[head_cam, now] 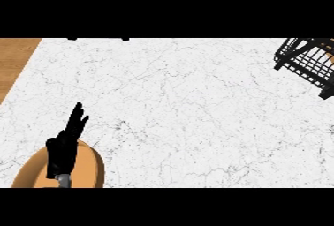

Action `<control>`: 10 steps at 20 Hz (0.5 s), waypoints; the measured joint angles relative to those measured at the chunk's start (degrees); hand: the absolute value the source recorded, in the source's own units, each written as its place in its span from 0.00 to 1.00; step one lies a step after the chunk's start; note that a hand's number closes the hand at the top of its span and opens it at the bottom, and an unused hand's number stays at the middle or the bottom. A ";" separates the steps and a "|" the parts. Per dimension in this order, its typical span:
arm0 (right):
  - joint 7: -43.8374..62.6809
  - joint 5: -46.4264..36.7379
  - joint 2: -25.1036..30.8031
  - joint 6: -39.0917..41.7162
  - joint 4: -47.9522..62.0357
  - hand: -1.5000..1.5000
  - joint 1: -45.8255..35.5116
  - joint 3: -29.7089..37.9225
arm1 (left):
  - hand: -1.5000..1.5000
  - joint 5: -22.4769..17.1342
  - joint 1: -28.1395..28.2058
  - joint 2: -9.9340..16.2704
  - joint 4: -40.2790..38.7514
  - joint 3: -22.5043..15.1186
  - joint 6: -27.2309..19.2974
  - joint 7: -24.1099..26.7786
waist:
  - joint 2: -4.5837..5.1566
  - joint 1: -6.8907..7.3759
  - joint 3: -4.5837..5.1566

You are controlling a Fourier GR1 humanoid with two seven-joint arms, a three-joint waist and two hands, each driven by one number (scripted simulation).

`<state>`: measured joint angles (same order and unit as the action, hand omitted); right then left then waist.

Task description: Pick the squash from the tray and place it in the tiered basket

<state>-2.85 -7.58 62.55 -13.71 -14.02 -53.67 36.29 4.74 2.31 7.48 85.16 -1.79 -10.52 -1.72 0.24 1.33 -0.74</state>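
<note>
Left hand [64, 148]: open, fingers straight, over tray [94, 165], holding nothing. Squash: not visible, perhaps hidden beneath hand; long axis unknowable. Basket [308, 59]: far right of tray, well apart. Right hand: unseen.

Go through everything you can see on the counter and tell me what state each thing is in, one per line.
Left robot hand: open, fingers straight and pointing up, over the tray, holding nothing.
Right robot hand: not in view.
Tray: orange-brown, flat on the counter at the lower left, partly hidden by the hand.
Squash: not visible.
Tiered basket: black wire, at the upper right corner, cut off by the edge; the visible part holds something orange-brown.
</note>
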 measured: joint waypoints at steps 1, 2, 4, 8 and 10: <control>0.18 0.64 1.59 0.78 0.46 0.00 0.86 0.82 | 0.50 0.01 0.20 -0.04 0.03 0.10 -0.03 0.12 | -0.07 -0.22 -0.02; 0.31 1.38 3.47 2.16 0.97 0.00 2.01 1.73 | 0.50 -0.27 0.59 0.01 0.14 0.41 0.05 0.40 | -0.16 -0.54 -0.02; -0.32 2.92 6.45 4.77 2.10 0.00 4.88 3.58 | 0.50 -0.60 1.05 0.10 0.41 0.70 0.36 0.32 | -0.28 -1.05 -0.01; -2.36 6.29 12.12 11.62 4.59 0.00 11.72 7.46 | 0.50 -0.77 1.74 0.13 0.70 1.23 0.16 -0.05 | -0.52 -2.06 -0.04; -3.09 7.61 14.76 15.03 5.94 0.00 15.25 8.99 | 0.50 -0.55 2.04 0.05 0.86 1.31 -0.09 -0.13 | -0.61 -2.45 -0.05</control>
<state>-5.94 0.03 77.32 1.33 -8.08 -38.42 45.27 4.19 4.36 7.54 86.02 -0.48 -10.61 -1.85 -0.38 -1.12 -0.78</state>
